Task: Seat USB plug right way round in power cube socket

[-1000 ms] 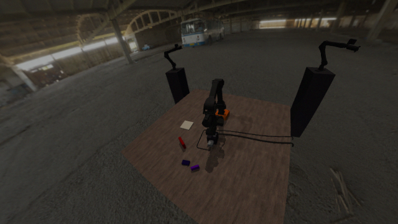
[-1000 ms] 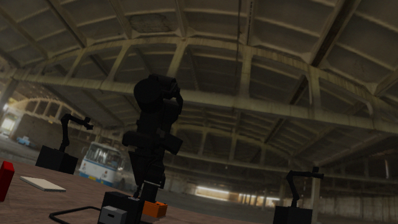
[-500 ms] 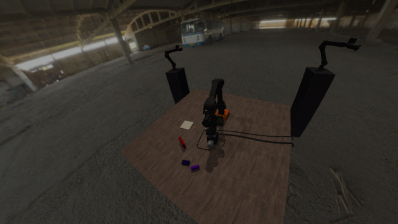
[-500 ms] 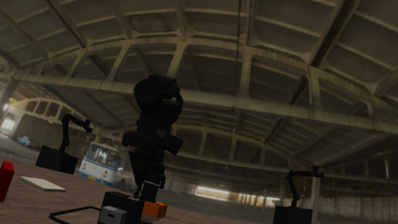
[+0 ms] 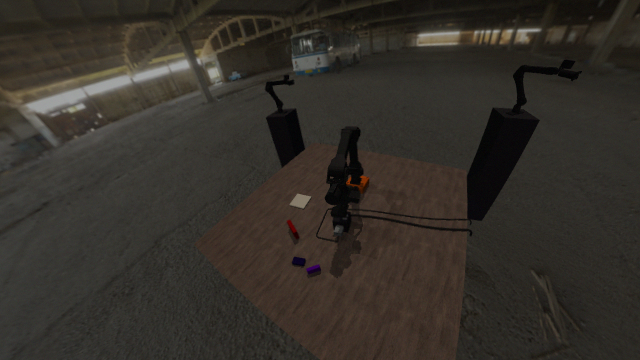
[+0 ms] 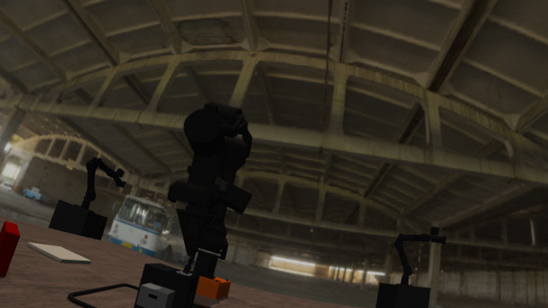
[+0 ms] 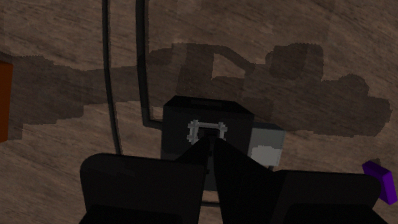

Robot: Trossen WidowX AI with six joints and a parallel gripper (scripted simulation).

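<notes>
The power cube point(image 6: 156, 274) point(image 7: 237, 132) is a black box standing on the table under the arm. The metal-rimmed socket point(image 7: 210, 124) is on its top in the wrist view. The small dark USB plug point(image 7: 209, 133) shows inside the rim, at the fingertips, mostly hidden by them. My gripper point(image 7: 210, 143) point(image 6: 187, 270) points down over the cube and is shut on the plug. The plug's depth and which way round it is cannot be told. In the top view the arm mostly hides the cube.
A grey block point(image 6: 159, 296) point(image 7: 268, 142) is on the cube's side. Black cables point(image 5: 410, 224) point(image 7: 142, 60) run across the table. A red block point(image 5: 293, 229) point(image 6: 8, 248), pale pad point(image 5: 300, 201) point(image 6: 60, 252), dark blue block point(image 5: 298, 261), purple block point(image 5: 313, 269) point(image 7: 381, 183) and orange block point(image 5: 362, 183) point(image 6: 215, 288) are around.
</notes>
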